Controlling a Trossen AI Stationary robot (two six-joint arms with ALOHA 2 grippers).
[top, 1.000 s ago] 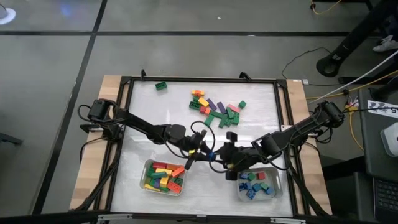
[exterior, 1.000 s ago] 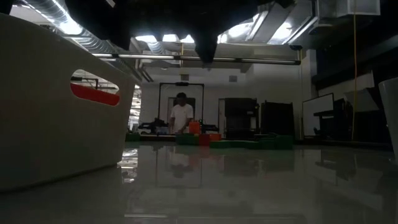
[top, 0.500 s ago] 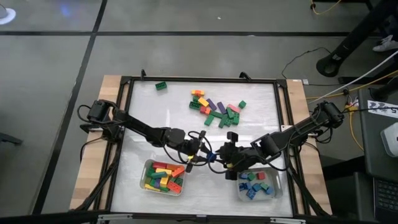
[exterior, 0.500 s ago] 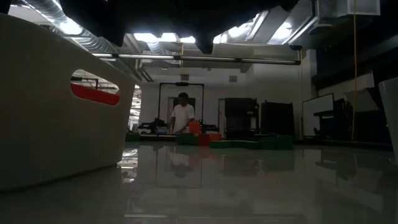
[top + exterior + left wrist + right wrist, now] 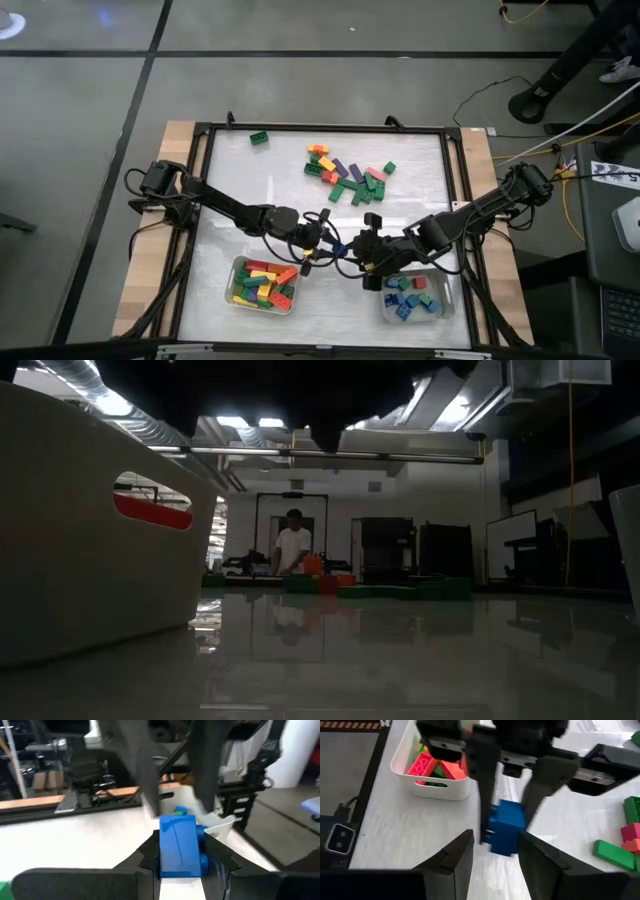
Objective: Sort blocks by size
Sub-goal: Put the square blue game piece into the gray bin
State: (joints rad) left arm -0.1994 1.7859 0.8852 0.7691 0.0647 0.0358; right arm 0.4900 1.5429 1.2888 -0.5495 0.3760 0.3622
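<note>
Sorting well underway, one blue block (image 5: 178, 847) mid-handoff!
Left gripper (image 5: 330, 243) jaws clamp it; right gripper (image 5: 352, 252) jaws part-open, flanking, empty; both trays (image 5: 236, 266) part-filled, a pile (image 5: 346, 172) remains near the surface's far edge.

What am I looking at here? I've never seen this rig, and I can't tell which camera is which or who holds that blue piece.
These are two robot arms at a table. The high view looks straight down. The low view sits at table height and sees the room behind. Each wrist view looks past that arm's own fingers.

The left gripper and right gripper meet mid-table. The left one pinches a blue block. The right one's fingers stand open just in front of it, not touching.

A loose pile of blocks lies at the far side, with a lone green block apart. The left tray holds long blocks and the right tray holds short ones.
</note>
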